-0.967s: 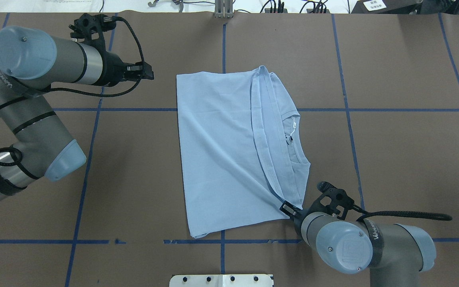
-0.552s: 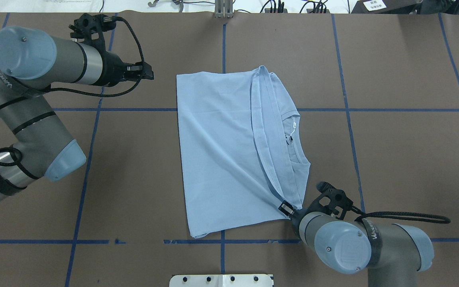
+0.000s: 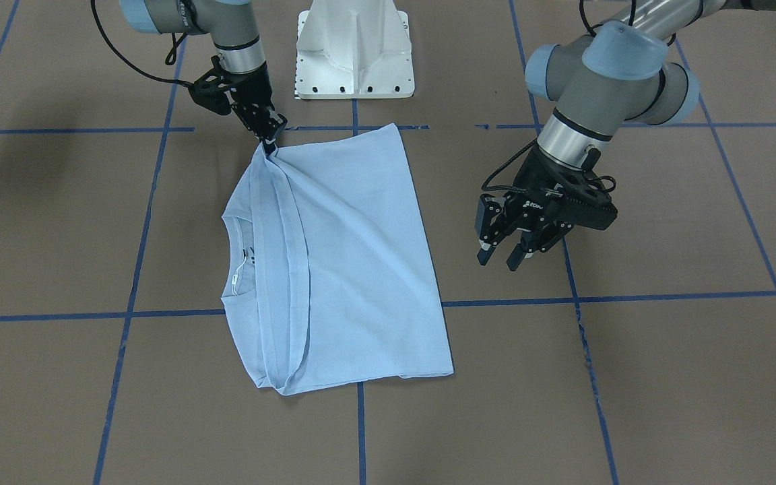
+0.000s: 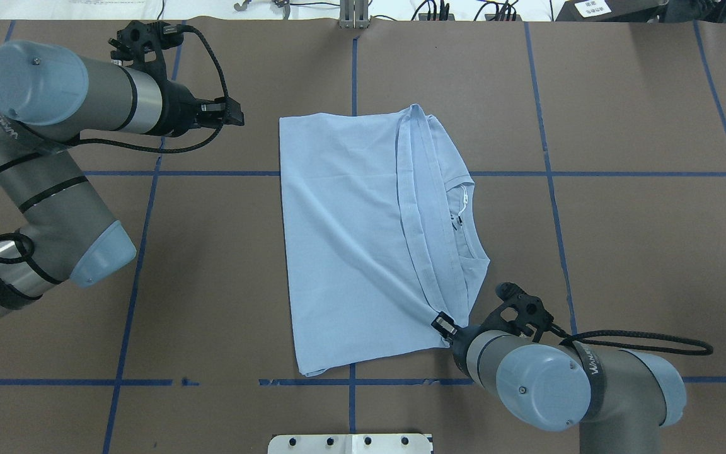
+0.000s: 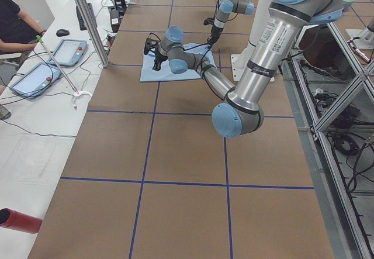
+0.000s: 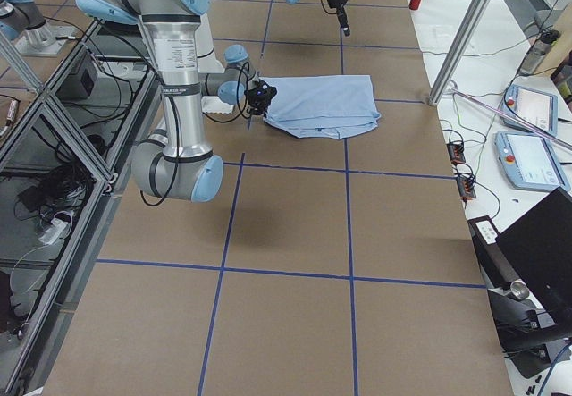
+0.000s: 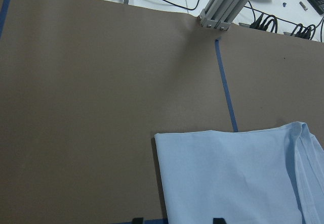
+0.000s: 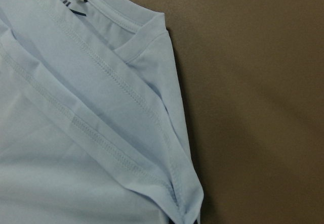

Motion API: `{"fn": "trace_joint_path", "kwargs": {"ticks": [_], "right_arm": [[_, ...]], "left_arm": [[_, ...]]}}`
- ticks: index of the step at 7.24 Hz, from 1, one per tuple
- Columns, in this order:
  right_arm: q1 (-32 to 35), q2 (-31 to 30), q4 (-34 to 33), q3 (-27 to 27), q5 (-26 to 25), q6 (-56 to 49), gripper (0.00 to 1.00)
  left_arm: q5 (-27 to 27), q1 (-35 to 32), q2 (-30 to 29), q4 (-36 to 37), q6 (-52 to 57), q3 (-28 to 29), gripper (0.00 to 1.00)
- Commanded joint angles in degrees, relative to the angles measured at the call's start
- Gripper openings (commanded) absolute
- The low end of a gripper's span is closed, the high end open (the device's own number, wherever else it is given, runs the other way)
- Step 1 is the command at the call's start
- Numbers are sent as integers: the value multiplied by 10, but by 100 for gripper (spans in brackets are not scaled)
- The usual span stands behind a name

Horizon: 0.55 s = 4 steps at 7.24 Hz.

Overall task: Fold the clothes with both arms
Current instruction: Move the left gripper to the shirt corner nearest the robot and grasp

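Fabric first: we see the light blue T-shirt [image 4: 344, 252] lying folded in the middle of the table [image 4: 640, 265]. Its hem band is laid across the body and runs past the white neck tag [image 4: 464, 198]. The right gripper [image 3: 271, 143] is pinched on the shirt's corner nearest the robot's edge of the table, where the hem band ends. There we see the cloth drawn into a small tight point, with creases running back from it. The left gripper [image 3: 499, 261] hangs over bare table beside the shirt's folded side, toward the table's left end and apart from the cloth. Its jaws stand apart with nothing between them. Blue tape lines [image 4: 640, 173] cross the brown surface.
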Motion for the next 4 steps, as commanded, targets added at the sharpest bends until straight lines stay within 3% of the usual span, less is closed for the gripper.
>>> {"fn": "trace_joint_path", "kwargs": {"ticks": [1, 4], "right_arm": [[1, -6, -4, 28, 17, 9, 0], [-5, -29, -5, 57, 63, 14, 0]], "left_arm": [[-2, 31, 7, 1, -73, -36, 55], [-17, 130, 71, 1, -276, -105, 59]]}}
